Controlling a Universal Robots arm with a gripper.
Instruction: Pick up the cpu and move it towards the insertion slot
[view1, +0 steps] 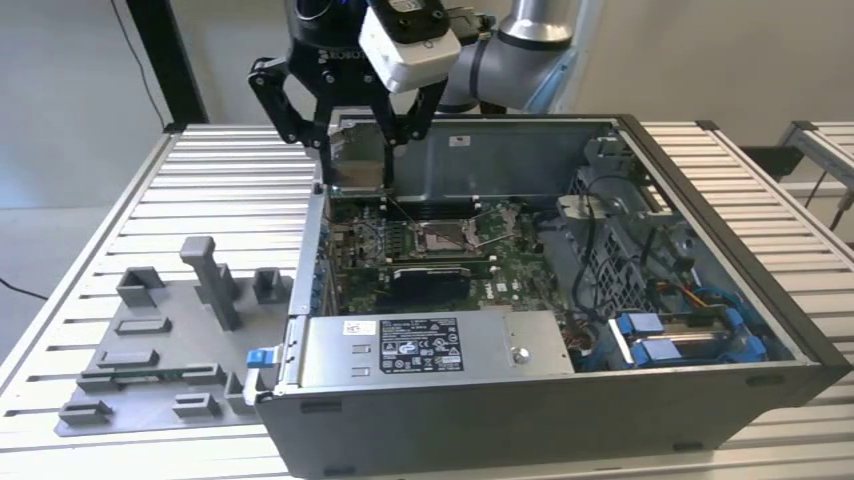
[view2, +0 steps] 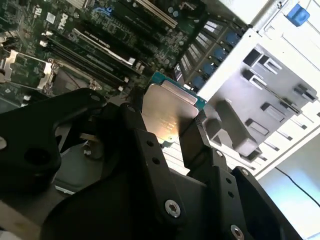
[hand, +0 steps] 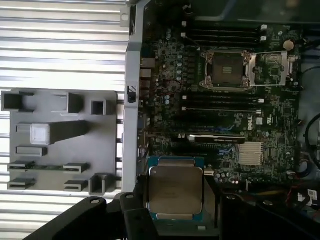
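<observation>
One cpu (hand: 175, 194) pinched in the end effector (view2: 164, 131), over the case wall (hand: 133, 100), insertion slot (hand: 227, 70) apart.

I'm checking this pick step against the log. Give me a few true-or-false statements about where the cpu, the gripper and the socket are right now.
1. The gripper is shut on the cpu. True.
2. The cpu sits in the insertion slot. False: it is held in the air apart from the slot, near the case wall, and the slot's brownish centre is bare.
3. The grey fixture plate lies outside the computer case, on the exterior view's left. True.
4. A panel covers the computer case. False: the case is open and the green board inside is in plain sight.
</observation>
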